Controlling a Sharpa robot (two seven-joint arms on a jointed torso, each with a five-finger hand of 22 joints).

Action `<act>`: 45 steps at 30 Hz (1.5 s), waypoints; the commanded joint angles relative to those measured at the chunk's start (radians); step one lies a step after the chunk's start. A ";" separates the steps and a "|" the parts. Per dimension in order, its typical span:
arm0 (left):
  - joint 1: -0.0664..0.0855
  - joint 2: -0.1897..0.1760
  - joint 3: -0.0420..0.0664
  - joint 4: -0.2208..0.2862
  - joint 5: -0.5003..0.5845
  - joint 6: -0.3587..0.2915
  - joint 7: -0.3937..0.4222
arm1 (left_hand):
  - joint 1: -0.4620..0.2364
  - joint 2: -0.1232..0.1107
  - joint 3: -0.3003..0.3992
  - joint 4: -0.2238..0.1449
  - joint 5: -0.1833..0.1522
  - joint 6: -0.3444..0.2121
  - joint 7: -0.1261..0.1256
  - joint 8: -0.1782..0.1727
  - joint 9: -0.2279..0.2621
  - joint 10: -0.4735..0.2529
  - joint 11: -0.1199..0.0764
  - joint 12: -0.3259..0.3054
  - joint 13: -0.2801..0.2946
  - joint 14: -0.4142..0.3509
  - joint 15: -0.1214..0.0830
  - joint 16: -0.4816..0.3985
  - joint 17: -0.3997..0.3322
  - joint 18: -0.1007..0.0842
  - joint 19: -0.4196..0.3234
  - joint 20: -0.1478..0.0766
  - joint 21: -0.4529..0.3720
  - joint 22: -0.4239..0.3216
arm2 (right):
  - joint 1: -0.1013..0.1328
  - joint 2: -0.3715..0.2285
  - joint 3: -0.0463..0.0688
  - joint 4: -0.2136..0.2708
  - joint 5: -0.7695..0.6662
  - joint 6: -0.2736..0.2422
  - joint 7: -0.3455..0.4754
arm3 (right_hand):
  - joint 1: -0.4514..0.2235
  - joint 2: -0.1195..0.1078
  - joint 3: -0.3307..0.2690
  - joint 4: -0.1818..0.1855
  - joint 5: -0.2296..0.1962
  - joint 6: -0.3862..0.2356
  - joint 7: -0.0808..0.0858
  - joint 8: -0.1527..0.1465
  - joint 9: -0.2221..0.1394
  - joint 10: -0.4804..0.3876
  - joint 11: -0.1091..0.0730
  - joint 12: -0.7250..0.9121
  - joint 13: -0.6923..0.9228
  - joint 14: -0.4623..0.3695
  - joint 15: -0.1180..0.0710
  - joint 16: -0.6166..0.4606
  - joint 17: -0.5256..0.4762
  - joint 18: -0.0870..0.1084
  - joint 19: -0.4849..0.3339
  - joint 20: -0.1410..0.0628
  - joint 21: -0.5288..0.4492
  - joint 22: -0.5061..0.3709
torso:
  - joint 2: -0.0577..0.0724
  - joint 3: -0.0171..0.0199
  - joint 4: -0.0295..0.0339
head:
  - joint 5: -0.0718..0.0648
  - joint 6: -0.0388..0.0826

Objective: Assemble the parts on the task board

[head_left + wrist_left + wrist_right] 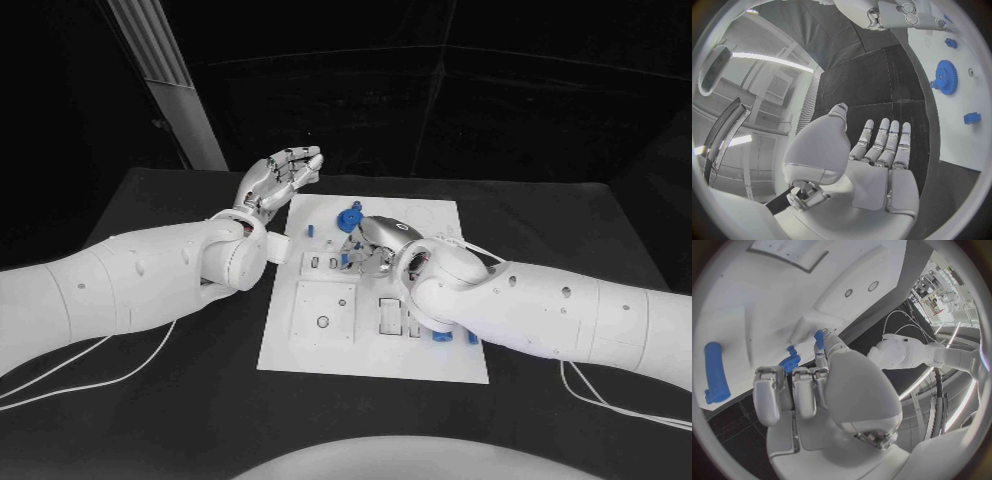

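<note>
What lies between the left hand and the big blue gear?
Bare black table and the task board's white edge lie between left hand and gear, in the left wrist view.

Two white robot arms with silver hands

The left hand point(277, 178) and right hand point(384, 240) have silver fingers; thin white cables hang behind both.

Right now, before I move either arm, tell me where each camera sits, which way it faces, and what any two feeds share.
Head view: on the robot's head, looking down at the task board; both arms enter, left hand, right hand.
Left wrist view: behind the open left hand, facing the board's edge and blue gear.
Right wrist view: behind the right hand, pinching a small blue part.
Head and left wrist views share the gear.
</note>
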 commanded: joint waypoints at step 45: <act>0.002 0.002 0.001 0.001 -0.004 0.012 0.268 | 0.000 0.013 -0.008 0.000 0.013 -0.010 0.149 0.006 -0.002 -0.010 0.002 0.005 0.000 0.001 0.007 0.007 0.000 0.002 -0.009 0.002 0.004 0.002 | -0.004 0.041 0.000 -0.057 0.006 0.054 0.012 | -0.019 0.001 -0.010 -0.005 -0.005 0.033 0.013 -0.018 -0.004 0.106 0.010 0.003 0.263 0.106 0.011 0.002 0.263 -0.007 0.104 0.013 0.003 0.263 | 0.000 0.0002 0.0003 | -0.013 0.003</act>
